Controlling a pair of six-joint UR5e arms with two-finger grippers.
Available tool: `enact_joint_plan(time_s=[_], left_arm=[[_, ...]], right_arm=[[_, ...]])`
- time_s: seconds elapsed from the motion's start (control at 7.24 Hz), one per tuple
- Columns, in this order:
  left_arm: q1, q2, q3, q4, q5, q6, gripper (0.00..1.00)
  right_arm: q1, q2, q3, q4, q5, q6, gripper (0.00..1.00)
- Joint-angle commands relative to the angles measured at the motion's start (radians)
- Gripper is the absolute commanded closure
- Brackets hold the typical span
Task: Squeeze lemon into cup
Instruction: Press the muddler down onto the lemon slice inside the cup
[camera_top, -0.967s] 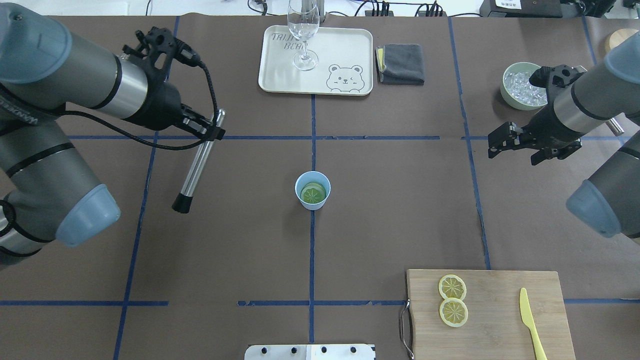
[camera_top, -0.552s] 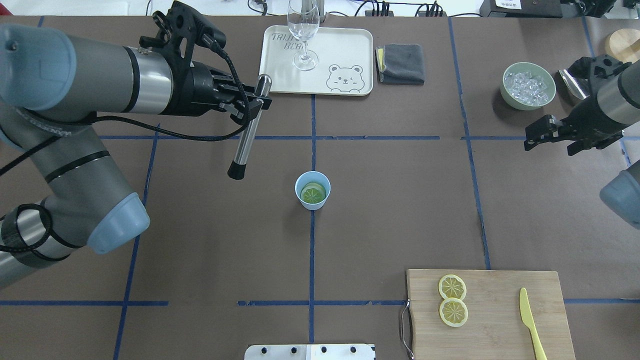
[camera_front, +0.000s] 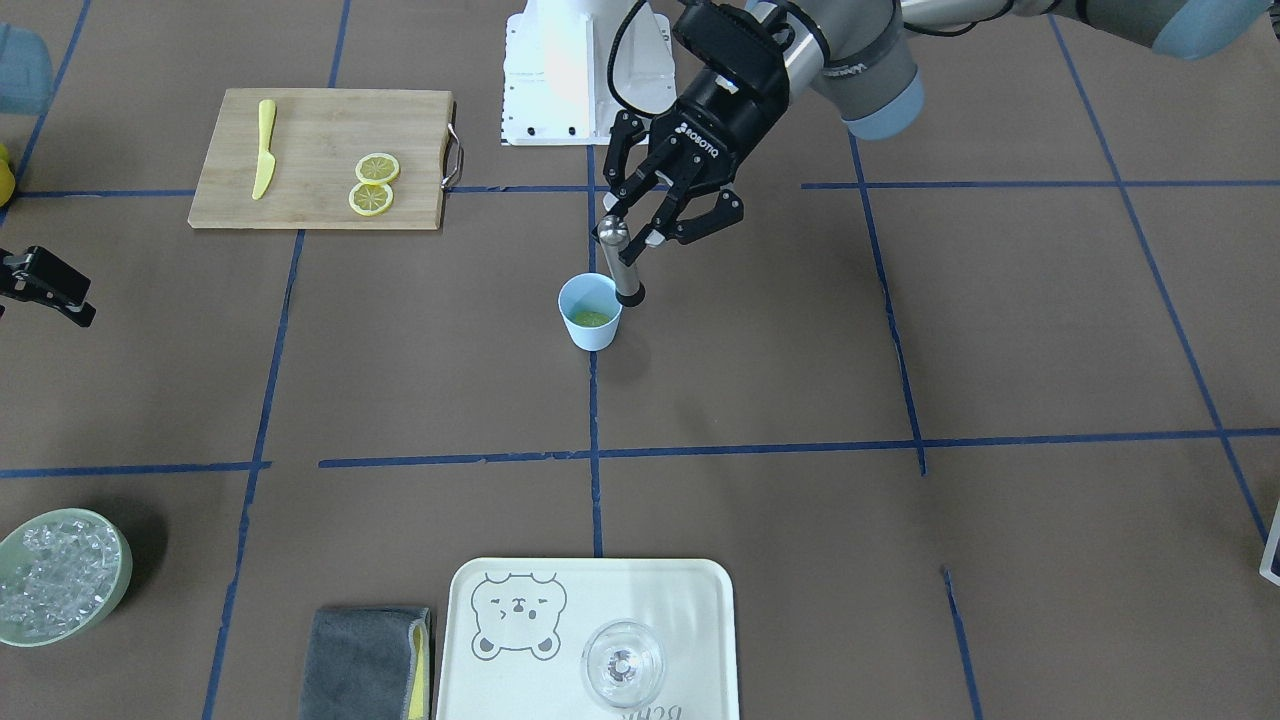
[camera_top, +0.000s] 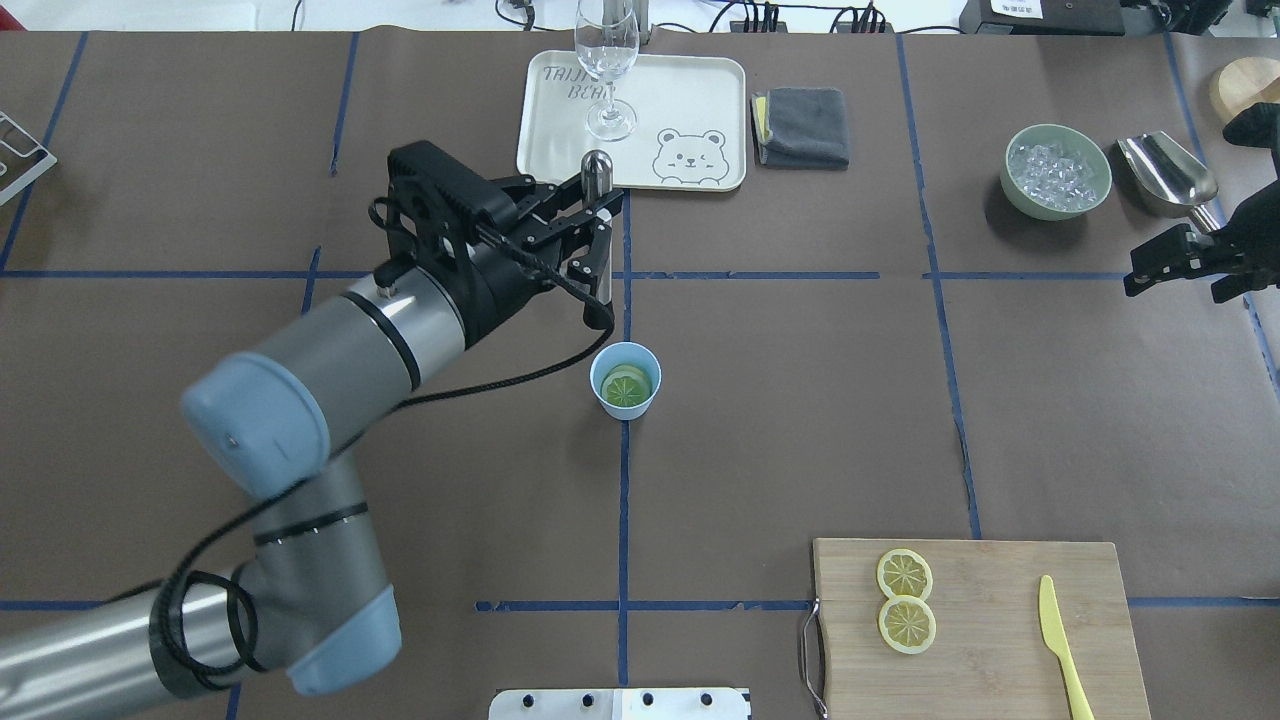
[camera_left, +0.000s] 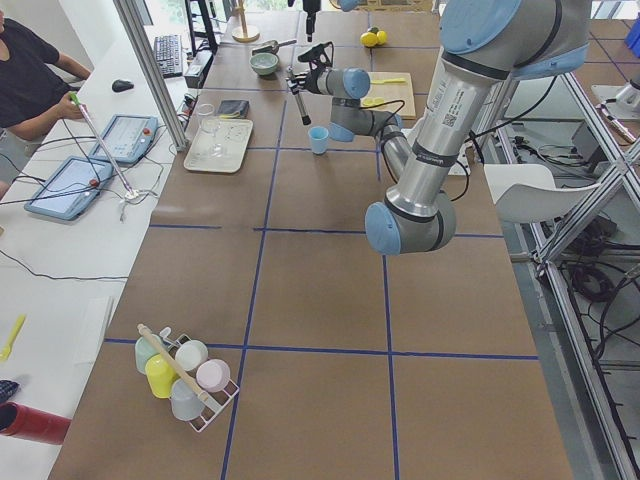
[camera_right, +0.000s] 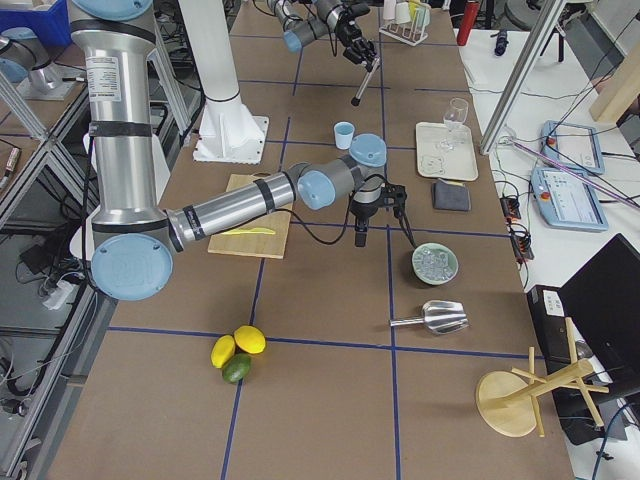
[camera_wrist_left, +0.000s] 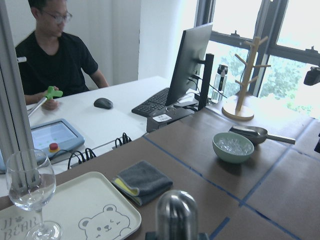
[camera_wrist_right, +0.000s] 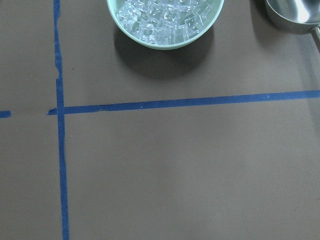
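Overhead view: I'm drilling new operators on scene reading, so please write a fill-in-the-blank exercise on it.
The metal rod is held by the ___ gripper. The cutting board carries ___ lemon slices. The cup near the rod's tip is light ___.
Missing words: left, two, blue.

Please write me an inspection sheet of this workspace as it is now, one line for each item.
Surface: brown table cover with blue tape lines.
Job's things: light-blue cup holds lemon slices, greenish-looking; two more slices on the cutting board.
Clutter: yellow knife, tray, glass, grey cloth, ice bowl, scoop.
Grippers: left pincer shut on metal rod, black tip near the cup, not inside; right pincer open, empty.
Cables: black cable from left wrist loops well above cup.
Surroundings: person seated at side desk, monitor.
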Motion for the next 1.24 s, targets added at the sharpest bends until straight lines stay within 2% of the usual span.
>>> enact_joint_plan(time_s=[0.0,1.1], left_arm=[[0.127,0.000,0.066,-0.103,0.239,0.004,1.00],[0.168,-0.031,0.189,-0.111,0.244,0.001,1.00]], right_arm=[[0.002,-0.003,-0.008,-0.001,0.011,-0.005,0.00],[0.000,-0.002,-0.026,-0.001,0.009,-0.003,0.00]])
